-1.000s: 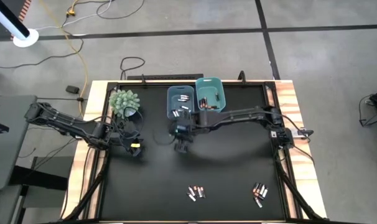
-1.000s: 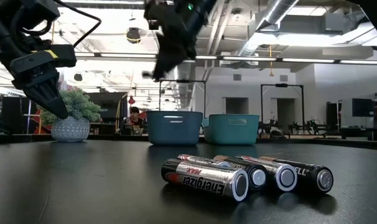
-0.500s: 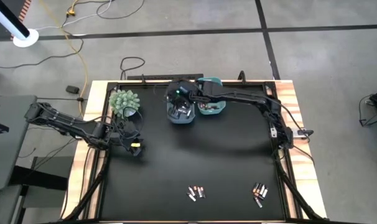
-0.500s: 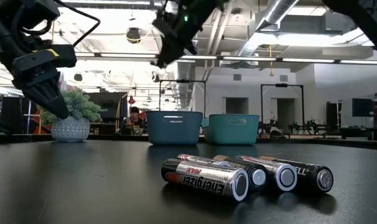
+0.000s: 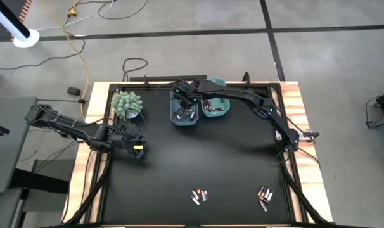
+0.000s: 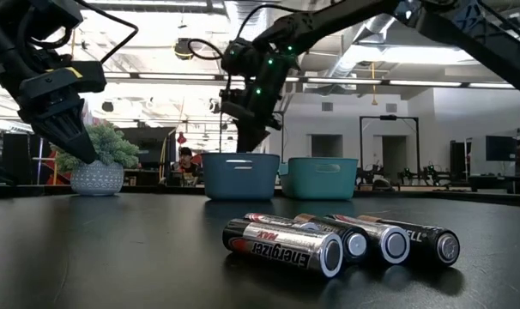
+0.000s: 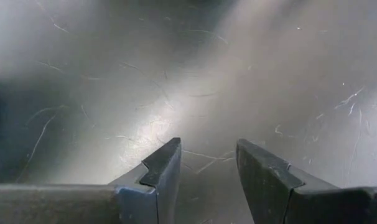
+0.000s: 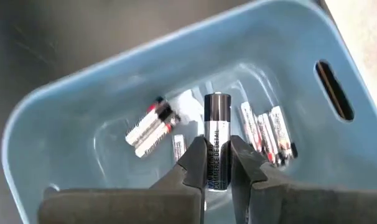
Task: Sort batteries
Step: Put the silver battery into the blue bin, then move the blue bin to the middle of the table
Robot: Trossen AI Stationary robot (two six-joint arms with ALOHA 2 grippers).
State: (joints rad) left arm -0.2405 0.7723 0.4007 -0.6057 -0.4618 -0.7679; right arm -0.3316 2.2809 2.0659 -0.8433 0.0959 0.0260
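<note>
My right gripper (image 8: 218,165) hangs over the darker blue bin (image 8: 64,124), shut on a dark and silver battery (image 8: 217,124). Several more batteries (image 8: 150,124) lie on that bin's floor. In the high view the gripper (image 5: 183,101) is above the bin (image 5: 175,118) at the table's far edge. Two groups of loose batteries (image 5: 199,195) (image 5: 263,197) lie on the mat near the front edge. My left gripper (image 5: 138,151) waits open above the mat at the left, nothing between its fingers (image 7: 167,165). My right gripper pinches the battery's lower half (image 8: 217,157) between its two fingers (image 8: 195,160), which come from above, slanting down. The battery lies along the fingers, its free end sticking out past their tips. It is lifted clear, above the bin's floor.
A teal bin (image 5: 215,107) stands right of the blue one, touching it. A potted green plant (image 5: 127,102) sits at the far left, close to my left arm. The black mat (image 5: 198,158) between the bins and the loose batteries is bare.
My right gripper has swung from the middle of the mat toward the table's far edge and now stands over the blue bin, a little lower, its arm stretched out further.
</note>
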